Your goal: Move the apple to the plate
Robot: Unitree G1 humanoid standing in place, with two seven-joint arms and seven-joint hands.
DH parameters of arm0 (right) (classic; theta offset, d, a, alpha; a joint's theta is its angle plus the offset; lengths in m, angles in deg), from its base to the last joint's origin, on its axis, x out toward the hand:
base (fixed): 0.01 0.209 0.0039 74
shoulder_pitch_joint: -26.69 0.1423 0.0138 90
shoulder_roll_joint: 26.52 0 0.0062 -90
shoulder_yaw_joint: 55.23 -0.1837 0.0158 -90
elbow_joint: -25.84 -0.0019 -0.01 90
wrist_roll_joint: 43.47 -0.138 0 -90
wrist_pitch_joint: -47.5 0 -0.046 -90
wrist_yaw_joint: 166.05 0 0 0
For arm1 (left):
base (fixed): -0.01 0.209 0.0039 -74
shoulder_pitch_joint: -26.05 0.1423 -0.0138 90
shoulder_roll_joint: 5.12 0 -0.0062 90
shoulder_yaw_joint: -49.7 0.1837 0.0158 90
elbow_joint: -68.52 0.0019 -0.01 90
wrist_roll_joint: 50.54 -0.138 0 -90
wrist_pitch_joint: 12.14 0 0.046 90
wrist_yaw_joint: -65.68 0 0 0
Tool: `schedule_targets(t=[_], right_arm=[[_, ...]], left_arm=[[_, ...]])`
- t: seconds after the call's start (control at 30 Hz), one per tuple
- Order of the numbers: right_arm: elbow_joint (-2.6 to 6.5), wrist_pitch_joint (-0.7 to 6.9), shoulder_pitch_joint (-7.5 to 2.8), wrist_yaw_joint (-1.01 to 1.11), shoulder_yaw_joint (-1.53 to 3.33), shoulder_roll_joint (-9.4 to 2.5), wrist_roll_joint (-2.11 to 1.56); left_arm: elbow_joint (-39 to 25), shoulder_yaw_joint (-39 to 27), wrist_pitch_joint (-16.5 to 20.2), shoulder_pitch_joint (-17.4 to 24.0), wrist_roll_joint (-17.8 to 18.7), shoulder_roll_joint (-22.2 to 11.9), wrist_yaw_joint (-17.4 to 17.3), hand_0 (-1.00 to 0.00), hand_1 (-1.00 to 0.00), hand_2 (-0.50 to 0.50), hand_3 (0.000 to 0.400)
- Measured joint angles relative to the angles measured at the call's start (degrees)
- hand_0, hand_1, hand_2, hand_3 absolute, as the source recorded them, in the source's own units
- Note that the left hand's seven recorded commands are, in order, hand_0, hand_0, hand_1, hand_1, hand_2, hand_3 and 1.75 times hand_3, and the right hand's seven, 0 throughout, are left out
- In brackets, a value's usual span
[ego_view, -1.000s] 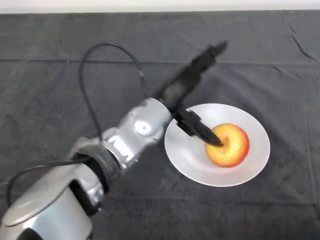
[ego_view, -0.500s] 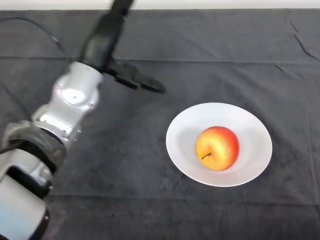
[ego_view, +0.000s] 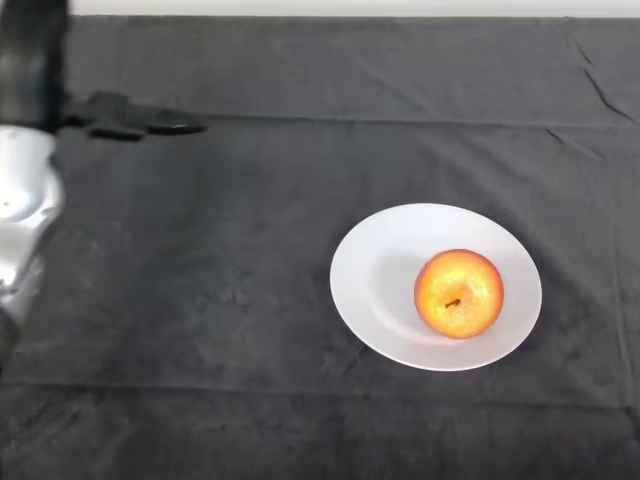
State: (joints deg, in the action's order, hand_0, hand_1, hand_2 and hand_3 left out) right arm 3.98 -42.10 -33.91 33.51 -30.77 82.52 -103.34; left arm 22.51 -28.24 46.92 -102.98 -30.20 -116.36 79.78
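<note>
Fading offscreen, hand (ego_view: 40, 85); apple (ego_view: 459, 293) plated.

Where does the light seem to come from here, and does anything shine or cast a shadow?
Head view: even, soft light from overhead; the apple casts only a faint shadow on the white plate; a pale sheen shows on the apple's top; the dark cloth shows no glare; the robot hand is dark, without highlights.

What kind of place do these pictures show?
Probably a robot test bench, not a home: a table under a plain dark cloth, one white plate holding one apple, and a robot hand at the left edge.
</note>
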Motion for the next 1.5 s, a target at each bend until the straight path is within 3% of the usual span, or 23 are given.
schedule_targets(t=[0.27, 0.7, 1.5], right_arm=[[0.00, -0.01, 0.00, 0.00, -0.01, 0.00, 0.00], [0.00, 0.00, 0.00, 0.00, 0.00, 0.00, 0.00], [0.00, 0.00, 0.00, 0.00, 0.00, 0.00, 0.01]], left_arm=[[-1.22, -5.65, 0.01, 3.47, 0.66, -4.20, 1.60, 0.00, 0.00, 0.00, 0.000], [-2.07, -13.70, -0.01, 10.81, 0.56, -4.48, 3.83, 0.00, 0.00, 0.00, 0.000], [-2.07, -20.52, 1.21, 12.25, -1.61, -4.50, 5.11, 0.00, 0.00, 0.00, 0.000]])
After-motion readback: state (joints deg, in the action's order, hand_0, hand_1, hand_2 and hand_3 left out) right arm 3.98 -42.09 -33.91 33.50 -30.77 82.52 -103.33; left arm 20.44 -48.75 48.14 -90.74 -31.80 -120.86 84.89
